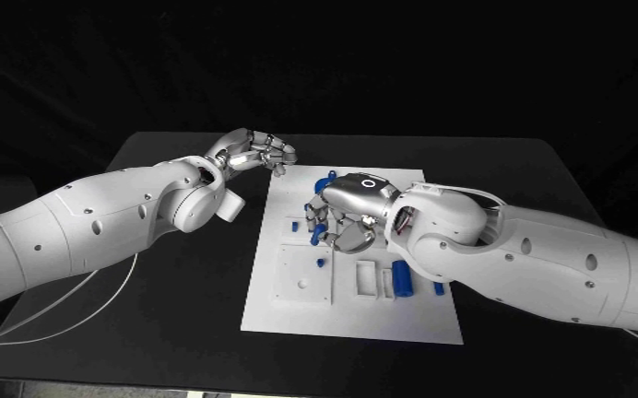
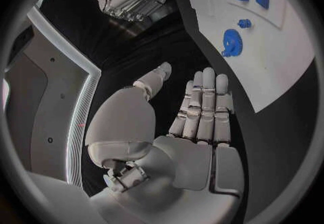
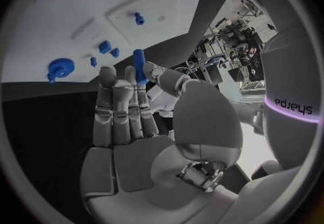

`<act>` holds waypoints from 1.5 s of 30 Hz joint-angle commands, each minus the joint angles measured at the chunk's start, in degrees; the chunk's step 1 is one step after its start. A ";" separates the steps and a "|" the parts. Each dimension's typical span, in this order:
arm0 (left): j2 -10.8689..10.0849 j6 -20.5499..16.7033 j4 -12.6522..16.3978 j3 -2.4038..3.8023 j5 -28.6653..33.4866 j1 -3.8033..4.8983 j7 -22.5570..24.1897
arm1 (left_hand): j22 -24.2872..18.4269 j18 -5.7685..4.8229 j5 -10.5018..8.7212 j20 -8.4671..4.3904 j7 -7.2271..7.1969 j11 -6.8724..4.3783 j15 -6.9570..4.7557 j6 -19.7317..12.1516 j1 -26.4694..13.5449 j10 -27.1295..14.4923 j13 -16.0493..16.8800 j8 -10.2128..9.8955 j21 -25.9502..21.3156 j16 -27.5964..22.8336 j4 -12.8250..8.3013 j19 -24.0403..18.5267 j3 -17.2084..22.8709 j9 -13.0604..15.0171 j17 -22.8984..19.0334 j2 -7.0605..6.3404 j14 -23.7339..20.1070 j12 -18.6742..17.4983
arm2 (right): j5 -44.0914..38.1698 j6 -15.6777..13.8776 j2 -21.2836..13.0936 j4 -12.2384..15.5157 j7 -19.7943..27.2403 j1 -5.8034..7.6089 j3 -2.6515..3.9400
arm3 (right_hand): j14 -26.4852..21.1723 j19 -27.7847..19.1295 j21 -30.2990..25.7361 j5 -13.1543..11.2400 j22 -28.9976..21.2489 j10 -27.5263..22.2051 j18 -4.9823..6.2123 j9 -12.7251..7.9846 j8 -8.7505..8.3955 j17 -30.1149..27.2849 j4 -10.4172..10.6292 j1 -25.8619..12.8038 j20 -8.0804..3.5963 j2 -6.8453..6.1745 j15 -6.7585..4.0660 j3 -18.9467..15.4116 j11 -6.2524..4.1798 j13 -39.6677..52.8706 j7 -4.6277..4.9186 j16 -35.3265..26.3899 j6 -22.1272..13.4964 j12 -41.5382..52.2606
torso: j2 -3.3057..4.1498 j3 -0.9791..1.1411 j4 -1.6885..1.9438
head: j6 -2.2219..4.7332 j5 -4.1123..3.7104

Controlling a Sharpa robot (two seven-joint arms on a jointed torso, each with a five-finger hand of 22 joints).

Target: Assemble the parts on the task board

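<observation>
Head view first: I see the task board (image 1: 348,315) mid-table, right hand (image 1: 343,206) over its middle, left hand (image 1: 256,151) beside its far left corner. Left wrist: fingers (image 2: 206,108) straight, together, empty. Right wrist: fingers pinch a blue peg (image 3: 139,65) above the board.

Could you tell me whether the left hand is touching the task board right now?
Apart. In the left wrist view the left hand hangs open over black table, with a dark strip between its fingertips and the task board edge.
</observation>
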 commanded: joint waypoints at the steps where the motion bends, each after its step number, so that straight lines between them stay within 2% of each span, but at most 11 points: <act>1: 0.25 0.84 0.06 0.04 0.26 0.06 0.61 | 0.07 1.19 0.17 0.28 0.30 0.07 0.20 -0.39 -0.29 -0.45 0.07 0.22 -0.21 -0.38 0.19 0.26 0.03 -0.09 0.06 0.41 0.28 0.26 | -1.26 0.42 1.26 -0.32 0.86 -0.70 -0.55 | 0.14 0.23 0.19 0.18 1.13 0.14 0.98 0.12 0.10 -0.07 0.11 -0.03 -0.06 -0.28 -0.14 0.21 -0.15 0.71 0.13 0.11 0.22 0.03 | 0.04 -0.05 0.14 | -0.03 0.48; 4: 0.27 0.86 0.10 0.04 0.26 0.06 0.59 | 0.07 1.19 0.16 0.28 0.30 0.07 0.20 -0.40 -0.30 -0.46 0.07 0.24 -0.22 -0.39 0.19 0.26 0.02 -0.10 0.08 0.41 0.28 0.26 | -1.87 0.77 2.34 -0.75 0.89 -1.22 -1.41 | 0.13 0.21 0.19 0.18 1.13 0.12 0.98 0.14 0.09 -0.09 0.09 -0.04 -0.06 -0.26 -0.13 0.21 -0.15 0.71 0.13 0.10 0.20 0.02 | 0.04 -0.01 0.13 | -0.12 0.71; 10: 0.24 0.91 0.14 0.04 0.26 0.06 0.57 | 0.09 1.19 0.15 0.28 0.31 0.08 0.20 -0.42 -0.29 -0.47 0.07 0.26 -0.24 -0.41 0.18 0.26 0.02 -0.13 0.10 0.41 0.29 0.26 | -3.18 1.72 3.97 -1.94 0.54 -2.15 -2.71 | 0.11 0.18 0.18 0.18 1.12 0.07 0.98 0.18 0.07 -0.13 0.03 -0.06 -0.07 -0.20 -0.12 0.19 -0.14 0.72 0.14 0.08 0.16 0.01 | 0.06 -0.02 0.01 | -0.42 0.98; 15: 0.27 0.95 0.13 0.04 0.26 0.06 0.57 | 0.10 1.19 0.15 0.28 0.31 0.08 0.20 -0.43 -0.29 -0.47 0.07 0.28 -0.25 -0.42 0.18 0.27 0.01 -0.14 0.12 0.41 0.29 0.26 | -4.12 2.01 4.91 -2.80 -0.28 -3.18 -3.27 | 0.10 0.14 0.17 0.18 1.12 0.04 0.98 0.22 0.05 -0.16 -0.04 -0.08 -0.07 -0.16 -0.11 0.17 -0.12 0.73 0.15 0.06 0.12 -0.01 | 0.06 -0.01 -0.03 | -0.66 1.16; 23: 0.35 1.04 0.06 0.04 0.26 0.06 0.55 | 0.12 1.18 0.15 0.28 0.32 0.08 0.20 -0.45 -0.29 -0.47 0.08 0.31 -0.27 -0.44 0.19 0.27 0.01 -0.17 0.15 0.42 0.29 0.26 | -4.87 1.98 5.83 -3.20 -0.86 -3.89 -3.41 | 0.10 0.13 0.18 0.19 1.13 0.04 0.98 0.25 0.05 -0.17 -0.09 -0.10 -0.07 -0.14 -0.10 0.16 -0.12 0.75 0.15 0.06 0.13 0.00 | 0.05 0.04 0.03 | -0.94 1.45; 45: 0.27 1.13 -0.27 0.04 0.26 0.06 0.47 | 0.16 1.18 0.14 0.29 0.33 0.09 0.21 -0.50 -0.29 -0.49 0.09 0.39 -0.33 -0.50 0.20 0.28 0.00 -0.25 0.24 0.42 0.29 0.26 | -4.89 3.19 4.86 -2.41 -0.90 -4.38 -3.64 | 0.17 0.17 0.24 0.18 1.14 0.10 0.98 0.40 0.06 -0.22 -0.30 -0.22 -0.09 0.03 -0.12 0.09 -0.14 0.82 0.14 0.12 0.16 0.05 | 0.02 0.05 0.02 | -1.43 1.76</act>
